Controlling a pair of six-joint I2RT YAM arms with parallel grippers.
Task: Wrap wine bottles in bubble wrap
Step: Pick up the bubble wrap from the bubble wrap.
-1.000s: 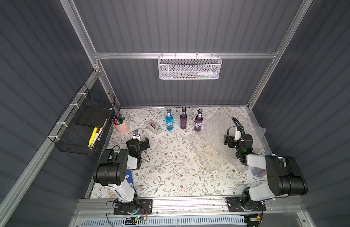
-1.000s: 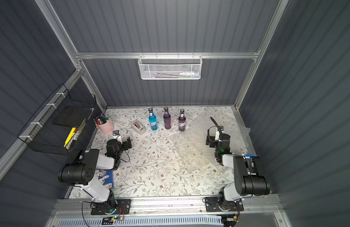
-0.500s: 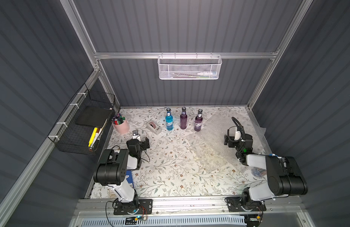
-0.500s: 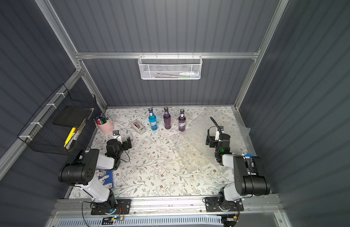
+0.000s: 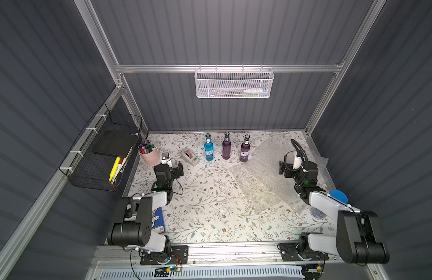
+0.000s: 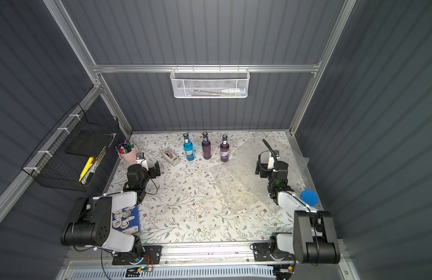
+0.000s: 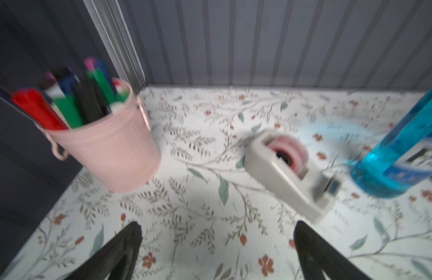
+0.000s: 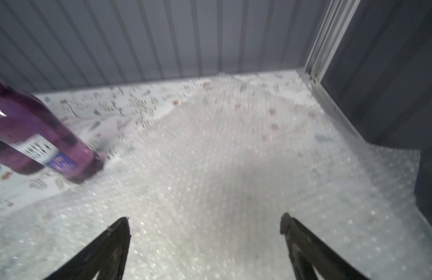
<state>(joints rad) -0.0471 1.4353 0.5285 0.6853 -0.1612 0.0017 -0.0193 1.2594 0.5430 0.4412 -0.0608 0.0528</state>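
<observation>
1. Left gripper: jaws spread wide, nothing held, low over the table, near the tape dispenser and the pink cup of markers.
2. Right gripper: jaws spread wide, nothing held, over the bubble wrap.
3. Bubble wrap: lay on the table's right side, its far edge bunched against the right wall.
4. Blue bottle, middle purple bottle and right purple bottle: stood upright in a row near the back wall. The last seemed to touch the wrap's edge, though blur left this unsure.

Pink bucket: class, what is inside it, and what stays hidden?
Coloured markers stand inside the pink bucket: red, green, black, blue. Its wall hides their lower ends and its floor.
</observation>
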